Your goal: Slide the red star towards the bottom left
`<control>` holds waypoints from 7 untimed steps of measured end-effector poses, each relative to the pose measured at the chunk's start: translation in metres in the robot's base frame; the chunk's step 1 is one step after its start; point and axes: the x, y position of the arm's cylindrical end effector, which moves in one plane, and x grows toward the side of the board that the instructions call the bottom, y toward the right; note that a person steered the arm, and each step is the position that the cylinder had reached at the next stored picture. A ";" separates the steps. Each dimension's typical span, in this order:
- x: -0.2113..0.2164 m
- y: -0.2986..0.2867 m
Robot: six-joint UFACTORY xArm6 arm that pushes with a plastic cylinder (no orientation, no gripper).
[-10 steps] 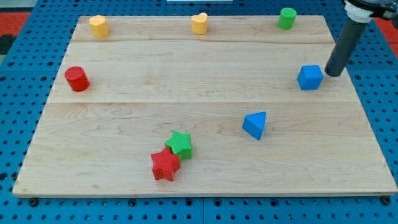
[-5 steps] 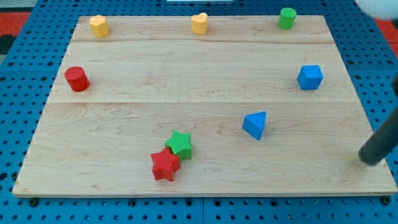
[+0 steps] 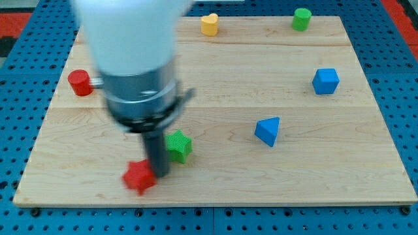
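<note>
Red star (image 3: 138, 177) sits low in the frame, left of centre, near the bottom edge of the wooden board (image 3: 339, 163). Its outline is smeared, so its exact pose is hard to read.

My tip (image 3: 159, 173) is down on the board, touching or very nearly touching the star's right side. The blur hides the actual contact. No claw on this rig: the arm ends in a plain rod, so nothing opens, closes or holds. It can only shove.

Green star (image 3: 177, 145) lies just up and to the right of the rod, close beside it, apart from the red one.

Elsewhere: red cylinder (image 3: 80, 82) at the left edge, partly behind the arm's pale body. Yellow block (image 3: 209, 24) and green cylinder (image 3: 301, 19) along the top. Blue cube (image 3: 325, 81) at right, blue wedge (image 3: 268, 130) right of centre. All well clear of the work.

Doing this step well, as I judge it:
- Keep the rod on the star's upper-right flank, so the push runs toward the lower-left corner rather than straight left.
- Push through the star's middle; an off-centre shove on a pointed shape will likely spin it off the rod.
- Little board remains below the star. Favour leftward travel, and stop short of the edge.
- Watch that the rod doesn't drag the green star along.
</note>
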 end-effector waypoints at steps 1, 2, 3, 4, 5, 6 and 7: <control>0.002 -0.050; 0.002 -0.036; -0.010 0.040; 0.044 0.055; 0.044 0.035; 0.045 0.002; 0.044 -0.008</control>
